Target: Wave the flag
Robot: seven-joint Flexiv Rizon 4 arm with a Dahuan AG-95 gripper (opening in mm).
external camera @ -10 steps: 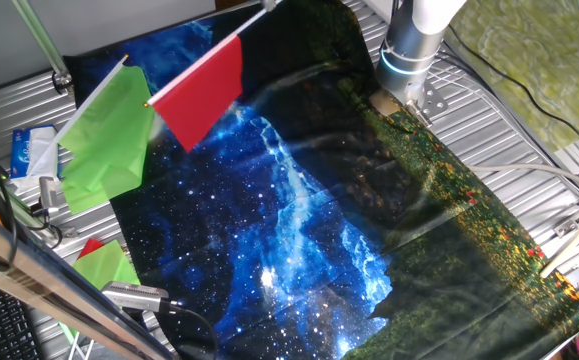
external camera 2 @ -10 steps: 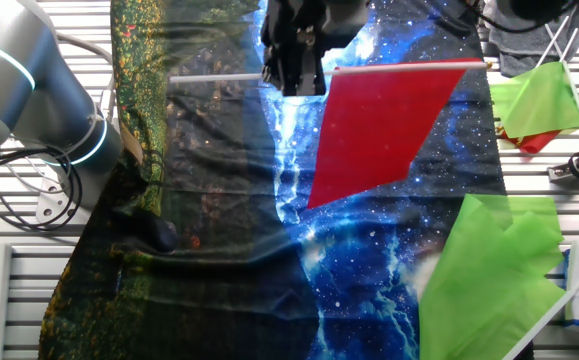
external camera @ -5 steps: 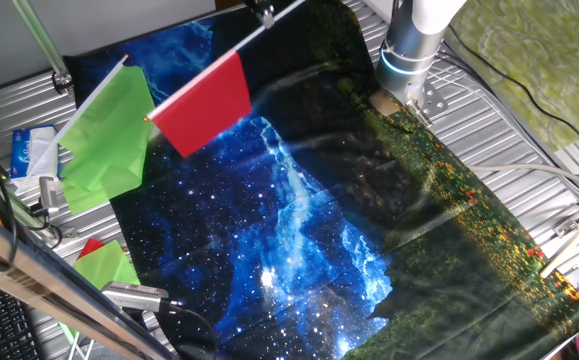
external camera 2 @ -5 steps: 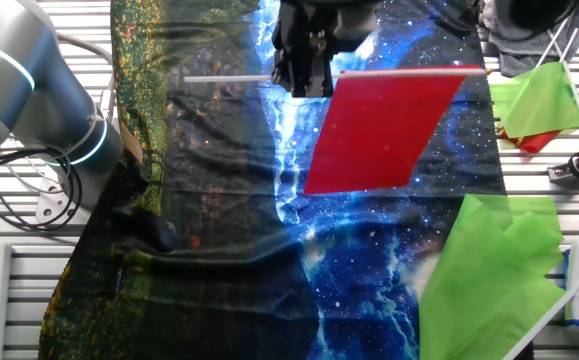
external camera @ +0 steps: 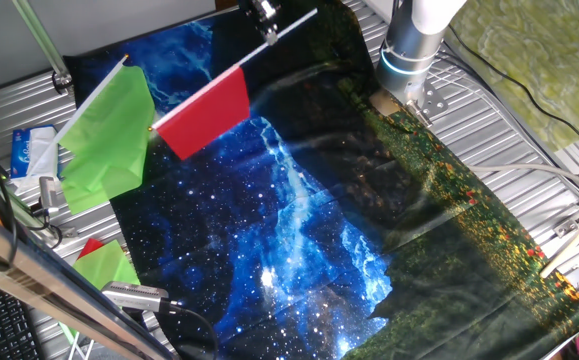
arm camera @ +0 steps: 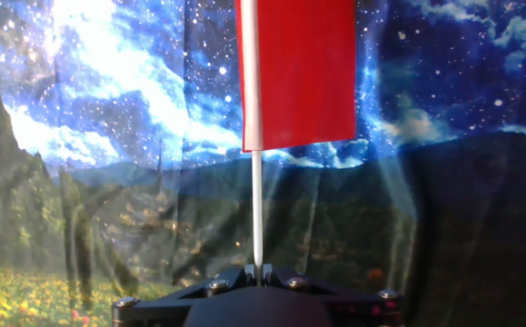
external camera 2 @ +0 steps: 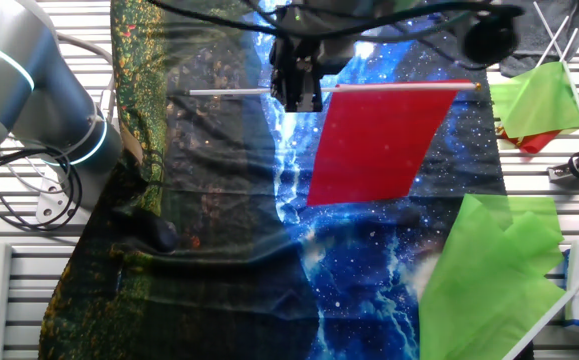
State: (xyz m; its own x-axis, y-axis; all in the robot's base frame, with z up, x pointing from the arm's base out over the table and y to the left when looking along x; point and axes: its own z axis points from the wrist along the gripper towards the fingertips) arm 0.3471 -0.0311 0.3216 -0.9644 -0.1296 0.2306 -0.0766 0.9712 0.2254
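Closed on the thin white stick [external camera 2: 239,92], the end effector [external camera 2: 299,90] is seen above the counter [external camera: 489,110], with the stick clamped between its fingers; in the hand view the stick rises straight out of the end effector [arm camera: 258,272] at the bottom edge. The flag [external camera 2: 374,140], a plain red sheet, is carried in the air over the starry blue part of the printed cloth [external camera 2: 369,270] and is not touching it. In the other fixed view the stick is held roughly level, with the red sheet hung below it and a bare length of stick left on the far side of the fingers. In one fixed view the flag [external camera: 204,112] is seen slanted, just beside the light-green flag [external camera: 109,140], which lies at the cloth's edge. A small green-and-red flag [external camera 2: 534,110] is seen on the metal slats near the cloth's corner. The arm's grey base [external camera: 409,45] is mounted on the counter beside the cloth.
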